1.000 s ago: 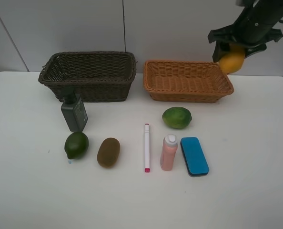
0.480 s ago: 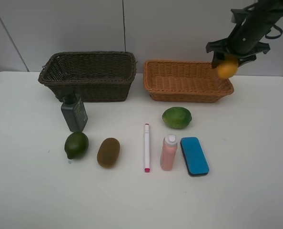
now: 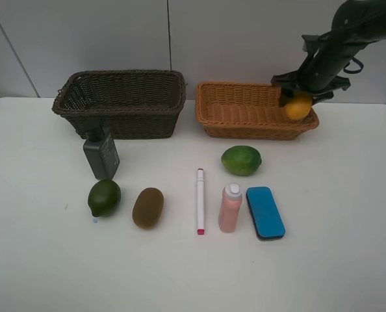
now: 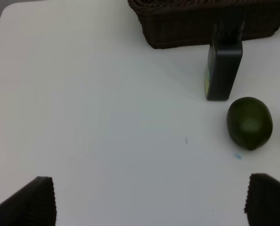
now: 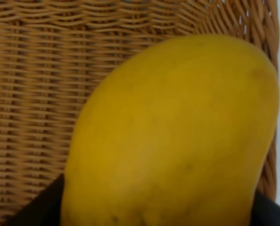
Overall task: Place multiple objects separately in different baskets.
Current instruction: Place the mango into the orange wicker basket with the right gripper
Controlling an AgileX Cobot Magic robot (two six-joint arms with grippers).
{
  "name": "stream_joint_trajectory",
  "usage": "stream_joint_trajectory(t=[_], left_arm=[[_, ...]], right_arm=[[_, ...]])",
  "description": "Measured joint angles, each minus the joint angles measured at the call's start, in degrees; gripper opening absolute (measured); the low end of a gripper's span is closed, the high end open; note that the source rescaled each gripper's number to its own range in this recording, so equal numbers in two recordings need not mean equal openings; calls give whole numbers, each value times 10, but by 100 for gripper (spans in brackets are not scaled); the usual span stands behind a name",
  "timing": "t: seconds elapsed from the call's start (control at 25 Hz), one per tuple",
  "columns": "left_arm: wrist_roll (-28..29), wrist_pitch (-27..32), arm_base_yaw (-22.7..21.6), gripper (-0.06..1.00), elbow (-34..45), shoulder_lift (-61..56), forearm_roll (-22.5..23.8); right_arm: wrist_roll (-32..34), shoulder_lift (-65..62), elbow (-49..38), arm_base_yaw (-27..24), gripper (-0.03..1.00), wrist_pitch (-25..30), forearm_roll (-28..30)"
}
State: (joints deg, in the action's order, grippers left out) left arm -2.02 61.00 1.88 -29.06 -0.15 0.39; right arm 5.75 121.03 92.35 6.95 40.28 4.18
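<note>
**Mango lower, now over the tan basket's right end**

Over the last second my right claw (image 3: 299, 99) has swung in a little and dropped. The mango (image 3: 298, 108) it pinches now hangs just inside the right end of the tan basket (image 3: 245, 127), which sits by the far edge, right of middle. My wrist view shows weave close behind the fruit, but I cannot tell whether it touches the bottom.

This looks like the placing step for the first item. Next I should ease down a little, spread the fingers, then lift straight up so I miss the rim. Nothing in the basket blocks the drop.

My left claw (image 4: 156, 202) is spread and empty, near the left edge.

On the table wait:
- a green bottle (image 3: 101, 153), just in front of the dark basket (image 3: 118, 123)
- a lime (image 3: 104, 197)
- a kiwi (image 3: 147, 207)
- a marker (image 3: 200, 201)
- a pink bottle (image 3: 230, 207)
- an eraser (image 3: 265, 212)
- a second lime (image 3: 241, 160)

All lie in front of the baskets, clear of my path.
</note>
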Motion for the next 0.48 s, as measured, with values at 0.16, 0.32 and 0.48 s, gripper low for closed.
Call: stream_joint_trajectory(t=[0.16,0.32,0.48], left_arm=[[0,0,0,100,0,0,0],[0,0,0,100,0,0,0],[0,0,0,100,0,0,0]], right_arm=[[0,12,0,0,60,-17,0],[0,24,0,0,60,-28,0],[0,26,0,0,60,-33,0]])
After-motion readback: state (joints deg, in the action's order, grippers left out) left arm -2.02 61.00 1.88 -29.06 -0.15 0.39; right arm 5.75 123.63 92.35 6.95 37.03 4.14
